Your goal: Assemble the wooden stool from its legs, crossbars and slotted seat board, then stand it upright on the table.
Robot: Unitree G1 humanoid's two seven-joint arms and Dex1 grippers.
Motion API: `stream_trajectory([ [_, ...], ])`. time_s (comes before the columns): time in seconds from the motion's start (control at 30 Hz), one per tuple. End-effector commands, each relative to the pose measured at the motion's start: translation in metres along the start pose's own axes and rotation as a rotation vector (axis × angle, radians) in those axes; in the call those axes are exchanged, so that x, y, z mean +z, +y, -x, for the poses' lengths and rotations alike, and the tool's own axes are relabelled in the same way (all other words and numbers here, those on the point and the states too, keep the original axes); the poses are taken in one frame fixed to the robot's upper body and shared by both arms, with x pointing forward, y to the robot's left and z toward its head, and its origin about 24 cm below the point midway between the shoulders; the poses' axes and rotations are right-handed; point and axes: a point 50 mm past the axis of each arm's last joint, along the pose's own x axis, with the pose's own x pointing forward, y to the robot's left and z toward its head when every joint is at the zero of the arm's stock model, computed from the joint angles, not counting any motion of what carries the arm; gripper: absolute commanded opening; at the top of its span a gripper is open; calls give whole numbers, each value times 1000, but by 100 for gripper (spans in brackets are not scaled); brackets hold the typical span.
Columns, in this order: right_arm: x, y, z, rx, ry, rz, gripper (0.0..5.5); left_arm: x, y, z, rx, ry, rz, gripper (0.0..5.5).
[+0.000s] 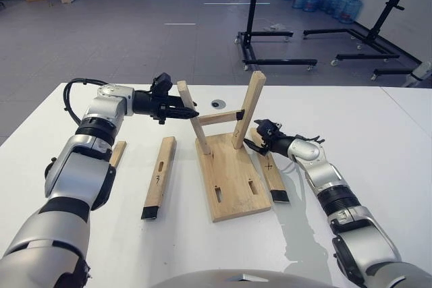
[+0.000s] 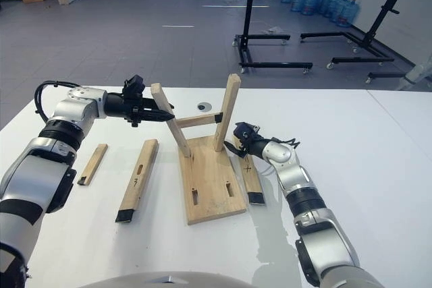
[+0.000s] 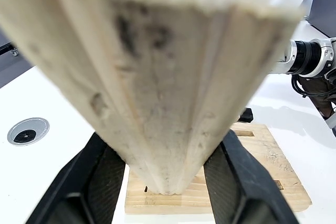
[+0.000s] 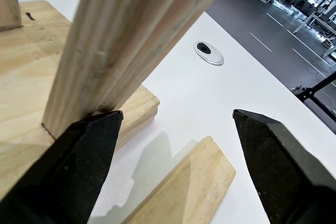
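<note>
The seat board (image 1: 233, 166) lies flat on the table (image 1: 378, 166). On its far end stand the left upright leg (image 1: 200, 136) and the right upright leg (image 1: 248, 109), with a crossbar (image 1: 219, 118) between them. Left of the board lies a loose leg (image 1: 159, 177), and farther left a short bar (image 1: 117, 153). Just right of the board lies a second loose leg (image 1: 273, 175), and behind the board sits a grommet (image 1: 217, 104).

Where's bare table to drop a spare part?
Free: table right of the right gripper; near-left corner, robot-side of the loose leg and short crossbar. Crowded: around the seat board, with left gripper on one upright leg, the other upright leg, a second loose leg alongside.
</note>
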Motion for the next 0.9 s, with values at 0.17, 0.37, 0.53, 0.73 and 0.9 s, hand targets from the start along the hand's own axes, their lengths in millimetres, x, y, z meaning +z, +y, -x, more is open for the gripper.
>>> stream_trajectory([
  [0.17, 32, -5, -2, -5, -143, 88, 388, -122, -31, -27, -65, 510, 225, 201],
  [0.37, 68, -42, 26, -176, -409, 16, 388, -121, -29, -24, -59, 510, 222, 201],
  [0.53, 132, -73, 55, -361, -696, -7, 388, -119, -28, -21, -42, 490, 236, 201],
  [0.73, 225, -23, 58, -405, -951, 524, 388, -115, -27, -22, -61, 462, 249, 201],
  [0.9, 206, 24, 16, -266, -839, 827, 388, -115, -28, -24, -73, 478, 241, 201],
])
